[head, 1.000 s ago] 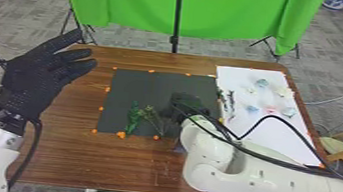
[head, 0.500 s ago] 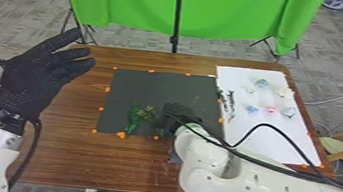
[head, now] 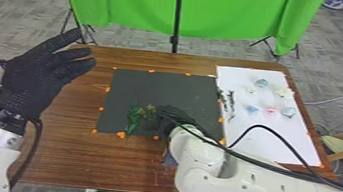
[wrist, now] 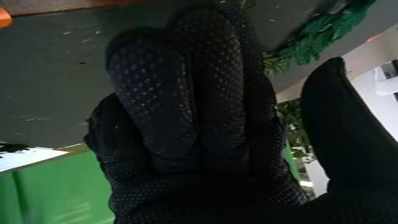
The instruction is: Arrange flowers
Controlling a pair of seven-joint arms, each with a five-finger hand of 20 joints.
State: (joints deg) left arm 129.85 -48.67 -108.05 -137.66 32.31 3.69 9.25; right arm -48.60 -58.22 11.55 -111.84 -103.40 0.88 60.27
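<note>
Head view, mat (head: pixel 155 90): dark, lying on the table (head: pixel 73 165); it looks like the place where the arrangement is being laid out.
Fern (head: pixel 134 117): on the mat's near left part, tips pointing away from the robot, perhaps as a leafy backing for the rest.
Sprig (head: pixel 149 110): just right of the fern, its lower part hidden by the right hand (head: pixel 177 117), which is probably there to set or straighten it.
Left hand (head: pixel 45 73): raised by the table's left edge, fingers extended, holding nothing; that likely leaves the mat to the other hand.
White sheet (head: pixel 258 136): right of the mat, it bears the supply and so serves as a tray of sorts.
Blooms (head: pixel 270 110): pink, blue and pale, spaced apart on the white sheet, presumably so each can be picked singly.
Stems (head: pixel 230 101): dark, thin, along the white sheet's left side, near the mat.
Tabs (head: pixel 121 135): orange, at the borders of mat and sheet, likely holding them flat or marking them.
Right wrist view, right hand: fingers curled and together, thumb well apart; low over the mat, with greenery beyond the fingertips.
Leaves (wrist: pixel 291 117): seen between thumb and fingers; the glove hides much, so whether they are gripped cannot be told.
</note>
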